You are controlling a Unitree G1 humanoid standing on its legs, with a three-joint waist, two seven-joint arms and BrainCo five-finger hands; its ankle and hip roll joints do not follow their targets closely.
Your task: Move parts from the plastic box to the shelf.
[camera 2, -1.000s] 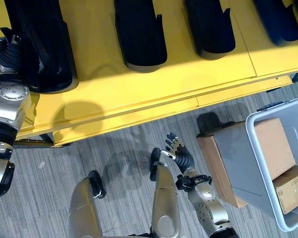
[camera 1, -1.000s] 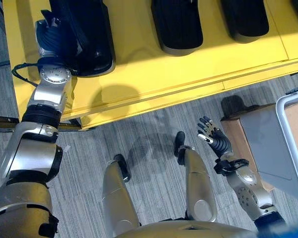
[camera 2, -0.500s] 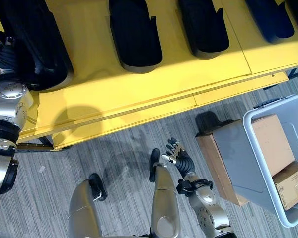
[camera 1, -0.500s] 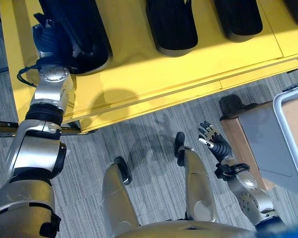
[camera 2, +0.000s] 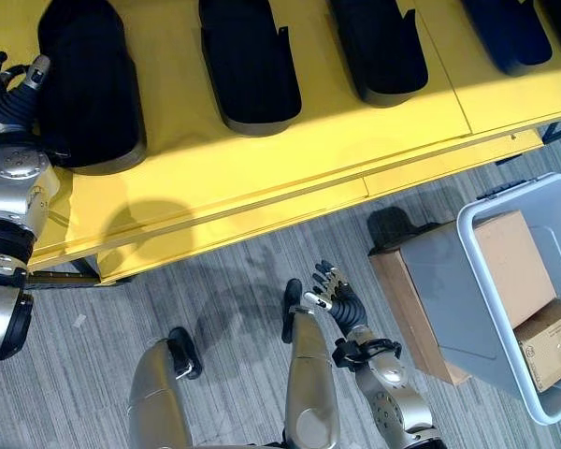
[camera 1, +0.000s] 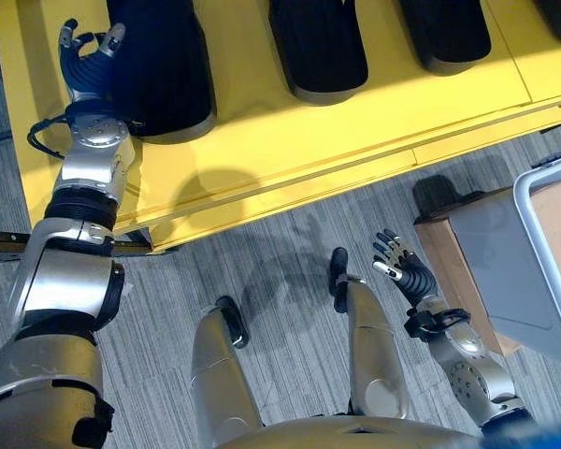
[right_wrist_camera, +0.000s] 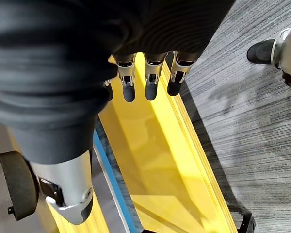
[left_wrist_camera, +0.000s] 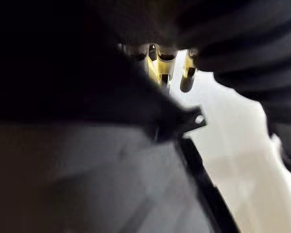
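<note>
Fingers (camera 1: 70,36) of the left hand (camera 1: 86,65) are spread, just beside the black part (camera 1: 164,65) on the yellow shelf (camera 1: 262,140); right hand (camera 1: 407,271) hangs relaxed, empty.

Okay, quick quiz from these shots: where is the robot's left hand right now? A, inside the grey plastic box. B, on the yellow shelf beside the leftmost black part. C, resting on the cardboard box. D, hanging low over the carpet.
B: the left hand is up on the yellow shelf, fingers relaxed, right beside the leftmost black part, while the right hand hangs low over the carpet.
</note>
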